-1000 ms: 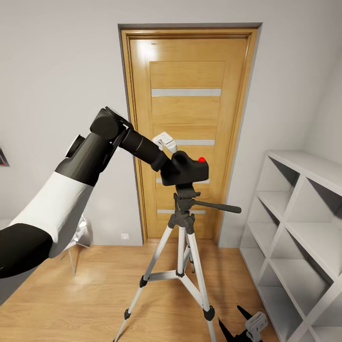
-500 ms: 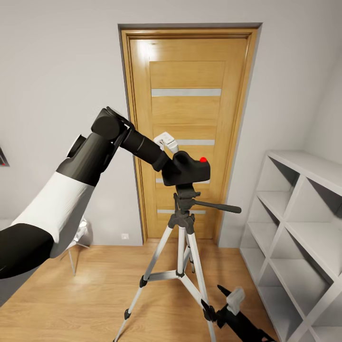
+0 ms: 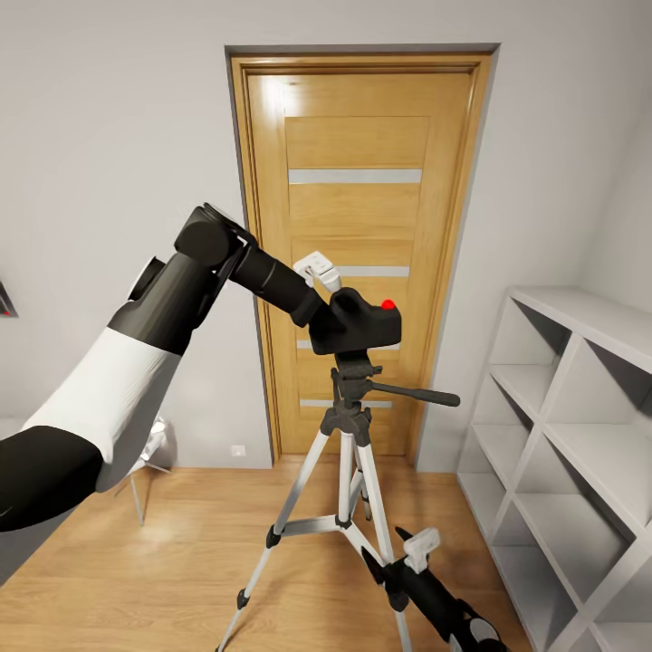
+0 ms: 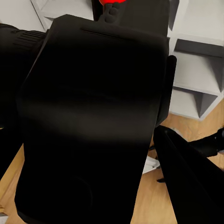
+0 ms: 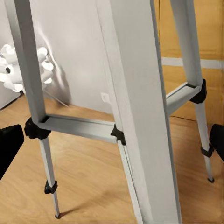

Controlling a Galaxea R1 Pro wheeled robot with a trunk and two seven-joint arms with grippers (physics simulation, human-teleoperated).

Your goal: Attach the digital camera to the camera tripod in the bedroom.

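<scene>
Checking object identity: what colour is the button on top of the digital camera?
Red, on the matte-black digital camera held by the left gripper; clearest in the head view.

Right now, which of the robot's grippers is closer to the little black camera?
Left. The left gripper holds the digital camera atop the camera tripod; the right gripper sits low by the tripod's legs.

The room is lit bright and even, with soft, weak shadows. The door [image 3: 359, 254] carries a pale glare at its upper left. Straight lines lean near the head view's edges. In the left wrist view, the digital camera [image 4: 93, 121] is a dark, detail-poor mass.
</scene>
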